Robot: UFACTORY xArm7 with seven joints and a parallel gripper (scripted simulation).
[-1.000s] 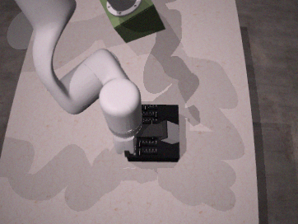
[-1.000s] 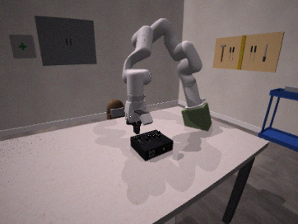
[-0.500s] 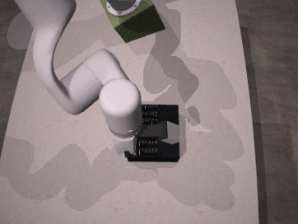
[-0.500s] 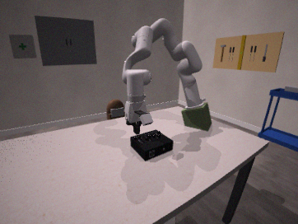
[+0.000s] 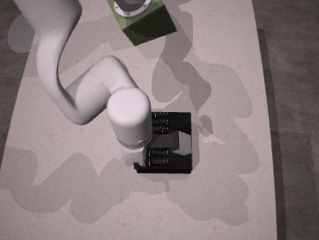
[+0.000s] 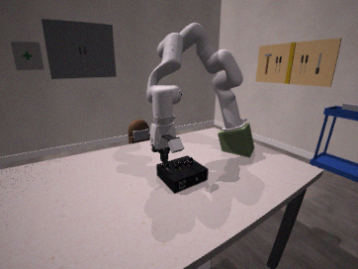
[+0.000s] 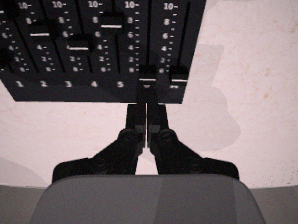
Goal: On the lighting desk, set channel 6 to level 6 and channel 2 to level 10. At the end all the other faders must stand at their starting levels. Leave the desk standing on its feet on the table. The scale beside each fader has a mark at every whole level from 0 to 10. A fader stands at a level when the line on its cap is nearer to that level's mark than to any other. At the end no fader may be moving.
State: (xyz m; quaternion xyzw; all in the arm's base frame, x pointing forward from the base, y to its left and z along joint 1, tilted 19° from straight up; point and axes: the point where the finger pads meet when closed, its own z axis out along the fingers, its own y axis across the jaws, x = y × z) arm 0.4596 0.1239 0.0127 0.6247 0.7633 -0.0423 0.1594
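Note:
The black lighting desk stands flat on the table and also shows in the exterior view. In the wrist view the desk fills the top, with channel numbers along its near edge. The channel 2 cap stands near 6, channel 3 near 4 and channel 4 near 8. The channel 6 cap and the cap to its right sit at the bottom, near 0. My gripper is shut and empty, its tips at the near edge right behind the channel 6 cap.
The arm's green base block stands at the back of the table. A brown object sits at the far edge by the wall. A blue shelf stands off the table to the right.

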